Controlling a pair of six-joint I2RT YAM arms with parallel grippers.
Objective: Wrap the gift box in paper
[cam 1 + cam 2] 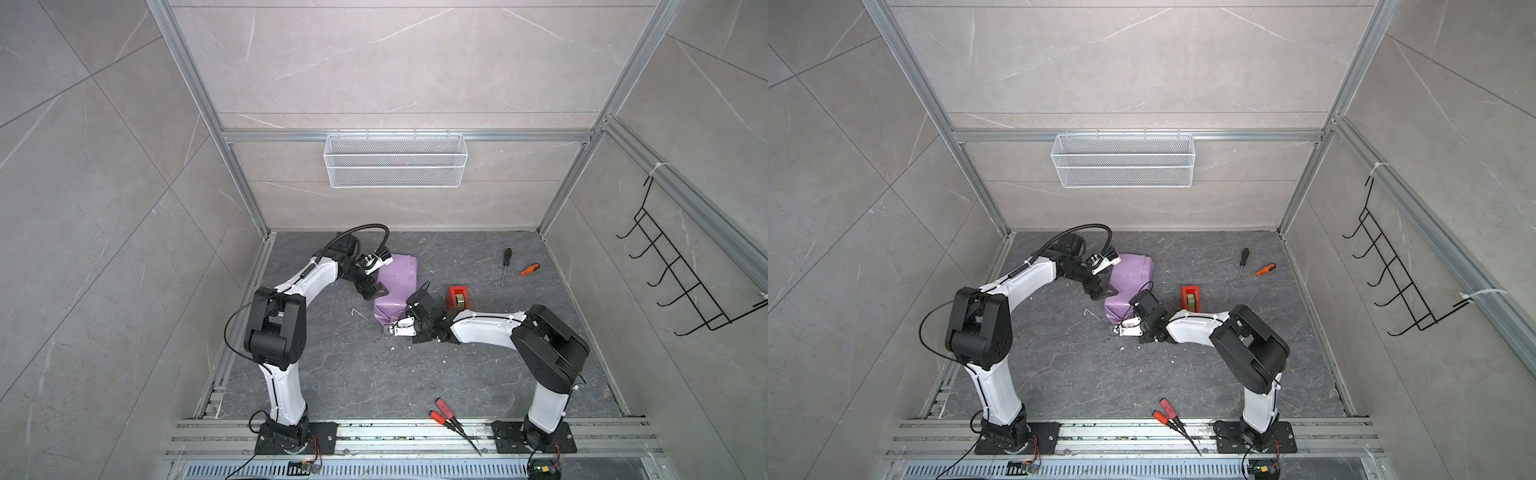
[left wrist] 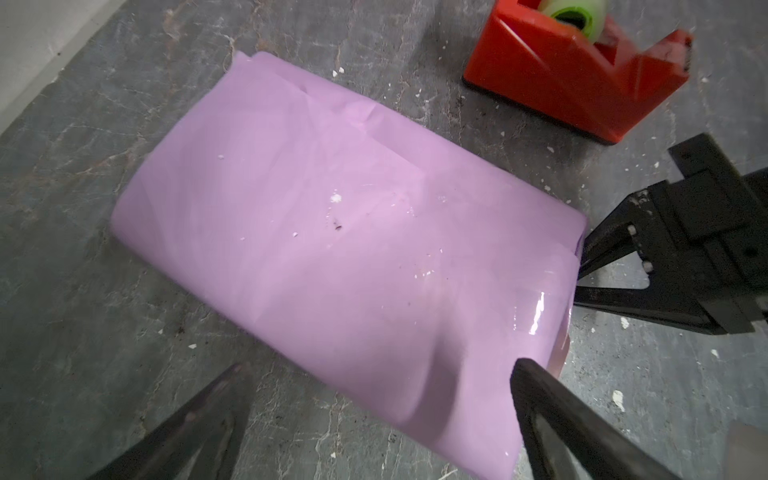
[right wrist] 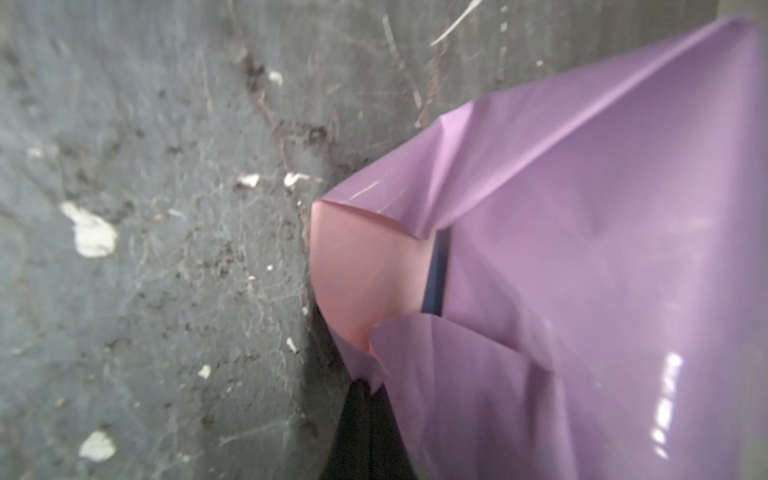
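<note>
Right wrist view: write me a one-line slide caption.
The right gripper pinches the paper at its folded end, where a sliver of the gift box shows through a gap.

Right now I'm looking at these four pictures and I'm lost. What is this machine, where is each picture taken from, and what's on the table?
These are two white-and-black robot arms on a dark table. Two pictures look down on the whole scene from above; the other two come from a camera on each arm's wrist. In the middle lies lilac paper folded round a gift box, of which only a navy sliver shows. The left gripper is open at its edge, holding nothing. The right gripper is shut, seemingly pinching the paper's end fold. Also there: a red tape dispenser, a black-handled screwdriver, an orange-handled screwdriver and a red-handled tool.
</note>
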